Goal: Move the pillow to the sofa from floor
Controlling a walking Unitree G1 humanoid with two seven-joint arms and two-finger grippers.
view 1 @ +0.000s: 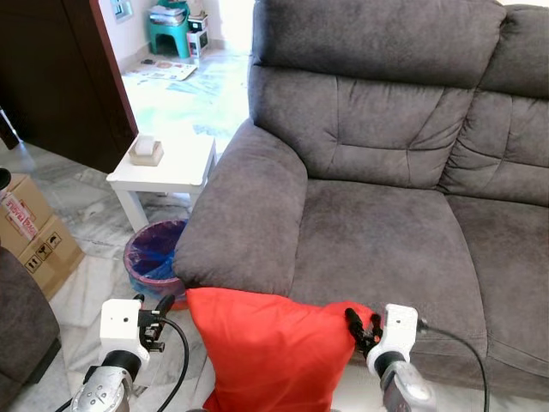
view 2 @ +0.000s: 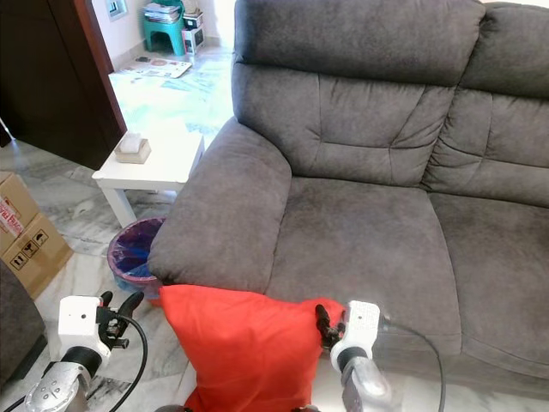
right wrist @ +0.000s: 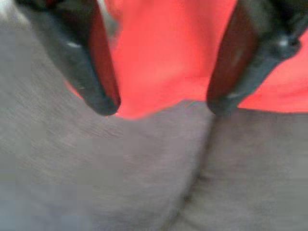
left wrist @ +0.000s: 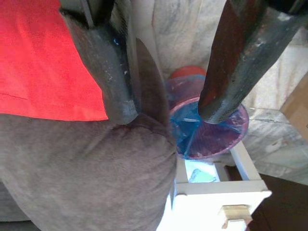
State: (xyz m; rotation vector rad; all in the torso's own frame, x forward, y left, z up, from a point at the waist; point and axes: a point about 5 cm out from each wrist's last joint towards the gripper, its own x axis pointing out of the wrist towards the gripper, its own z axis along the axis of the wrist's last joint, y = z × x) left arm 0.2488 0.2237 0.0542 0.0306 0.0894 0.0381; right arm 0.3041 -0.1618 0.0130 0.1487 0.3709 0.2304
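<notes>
Red pillow (view 1: 266, 348) stands up against the front edge of the grey sofa (view 1: 386, 232), top edge level with the seat, lower part down toward the floor; not on the seat yet. Right gripper (view 1: 358, 326) at the pillow's upper right corner, fingers parted with nothing pinched between them. Left gripper (view 1: 153, 311) off the pillow's left edge by the armrest, fingers spread, holding nothing.

Risks: neither gripper grips the fabric, so the soft pillow could sag or slide back to the floor. Left arm is close to the blue-lined bin (view 1: 154, 256) and white side surface (view 1: 171, 163); a wide swing could knock them.
</notes>
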